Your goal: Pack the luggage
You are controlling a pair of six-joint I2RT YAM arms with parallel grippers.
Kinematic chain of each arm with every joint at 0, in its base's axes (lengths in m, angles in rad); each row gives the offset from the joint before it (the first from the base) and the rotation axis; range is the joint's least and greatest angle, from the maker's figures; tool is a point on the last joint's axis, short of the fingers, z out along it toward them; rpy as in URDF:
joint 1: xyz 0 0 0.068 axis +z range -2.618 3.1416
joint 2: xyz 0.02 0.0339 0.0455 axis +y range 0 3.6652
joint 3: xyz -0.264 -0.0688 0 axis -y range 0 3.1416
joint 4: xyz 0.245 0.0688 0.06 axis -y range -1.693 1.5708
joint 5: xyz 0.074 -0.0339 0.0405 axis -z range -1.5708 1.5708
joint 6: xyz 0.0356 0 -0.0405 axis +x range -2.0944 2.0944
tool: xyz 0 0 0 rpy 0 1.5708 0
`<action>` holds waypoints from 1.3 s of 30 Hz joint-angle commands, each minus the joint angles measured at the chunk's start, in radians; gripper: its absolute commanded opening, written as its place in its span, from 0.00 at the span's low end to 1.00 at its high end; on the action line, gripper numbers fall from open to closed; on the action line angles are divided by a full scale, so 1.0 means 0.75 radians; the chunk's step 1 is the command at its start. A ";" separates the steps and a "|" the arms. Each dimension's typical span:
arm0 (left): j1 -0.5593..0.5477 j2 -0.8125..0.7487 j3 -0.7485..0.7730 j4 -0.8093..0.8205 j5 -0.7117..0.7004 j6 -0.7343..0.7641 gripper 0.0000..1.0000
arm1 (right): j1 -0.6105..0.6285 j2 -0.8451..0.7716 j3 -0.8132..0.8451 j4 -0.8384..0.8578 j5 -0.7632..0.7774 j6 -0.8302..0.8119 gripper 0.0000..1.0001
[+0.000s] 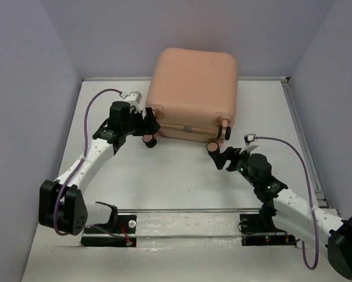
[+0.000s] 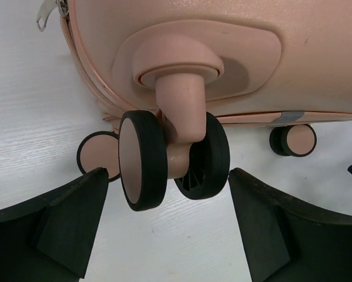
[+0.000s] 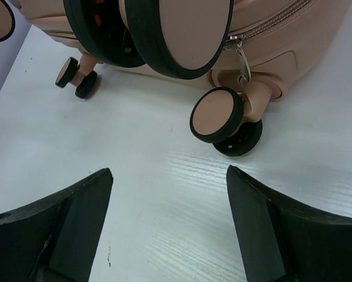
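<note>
The luggage (image 1: 193, 88), a peach-pink hard-shell suitcase, lies shut on the white table (image 1: 181, 176), its wheels toward the arms. My left gripper (image 1: 148, 122) is at its near left corner, open. In the left wrist view a twin black-and-pink caster (image 2: 173, 155) hangs between the spread fingers (image 2: 76, 217), touching neither. My right gripper (image 1: 221, 156) is open just short of the near right wheel (image 1: 213, 147). The right wrist view shows bare table between its fingers (image 3: 76, 223), with one wheel (image 3: 218, 116) ahead and another (image 3: 176, 35) close overhead.
Pale walls close in the table on the left (image 1: 29, 117), back and right (image 1: 334, 88). A metal rail (image 1: 193, 210) runs across the front between the arm bases. Zipper pulls (image 3: 241, 59) hang at the suitcase seam. Purple cables (image 1: 96, 97) loop off both arms.
</note>
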 commanded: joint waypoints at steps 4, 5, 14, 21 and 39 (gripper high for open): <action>-0.001 0.063 0.068 0.113 0.124 -0.069 0.79 | -0.039 -0.036 0.027 -0.018 0.095 -0.030 0.81; -0.001 0.083 0.072 0.115 0.132 -0.079 0.75 | -0.053 -0.038 0.039 -0.024 0.099 -0.038 0.76; 0.001 0.008 0.004 0.250 0.247 -0.186 0.06 | -0.227 0.084 0.078 0.148 -0.060 -0.173 0.63; 0.001 -0.062 -0.061 0.328 0.345 -0.221 0.06 | -0.256 0.321 0.152 0.381 -0.224 -0.278 0.62; -0.001 -0.154 -0.133 0.397 0.482 -0.262 0.06 | -0.327 0.786 0.150 1.099 -0.175 -0.239 0.46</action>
